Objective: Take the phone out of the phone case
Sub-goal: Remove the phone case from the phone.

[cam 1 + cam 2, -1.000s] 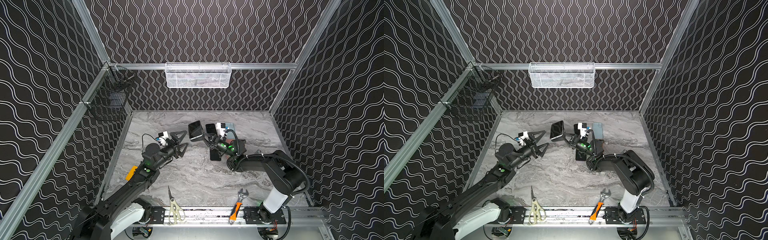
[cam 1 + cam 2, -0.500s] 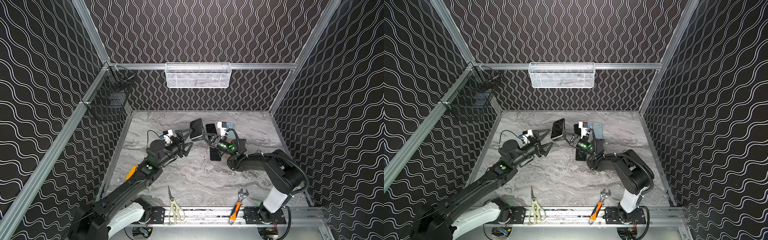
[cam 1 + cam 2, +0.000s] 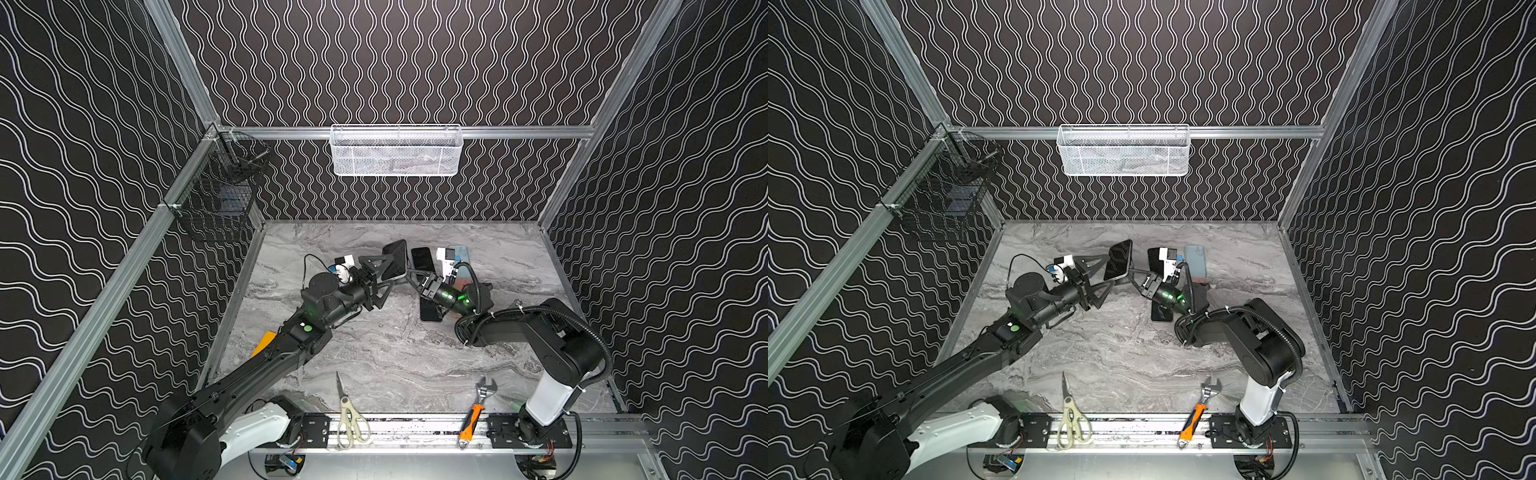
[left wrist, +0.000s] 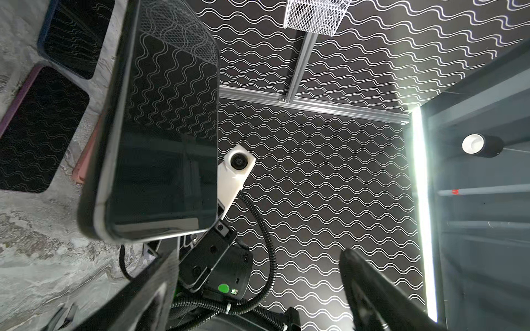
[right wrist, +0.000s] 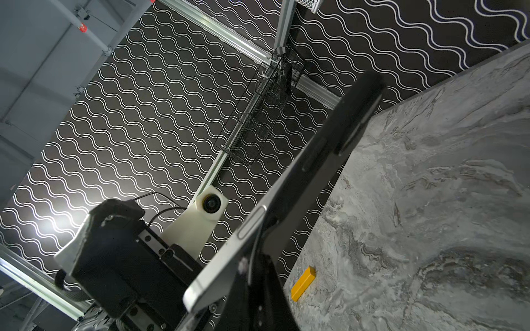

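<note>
A dark-screened phone in a black phone case (image 3: 395, 259) (image 3: 1119, 259) stands tilted up off the marble table (image 3: 374, 353). My right gripper (image 3: 409, 274) (image 3: 1131, 274) is shut on the case at its lower corner. In the right wrist view the phone's silver edge (image 5: 246, 229) has come away from the case (image 5: 329, 149) beside my right gripper (image 5: 255, 272). My left gripper (image 3: 386, 276) (image 3: 1106, 274) is open, its fingers (image 4: 149, 286) spread just short of the phone (image 4: 160, 129), nothing between them.
Other phones and cases lie behind and under the right arm: a black one (image 3: 422, 257), a blue one (image 3: 461, 253), another (image 3: 430, 311). Scissors (image 3: 347, 411) and a wrench (image 3: 476, 409) lie at the front rail, a yellow block (image 3: 264, 343) at left. A white basket (image 3: 395, 149) hangs behind.
My left arm has reached to the right, up to the raised phone, and its jaws have narrowed a little. The right gripper has kept its grip with the phone tilted up.
</note>
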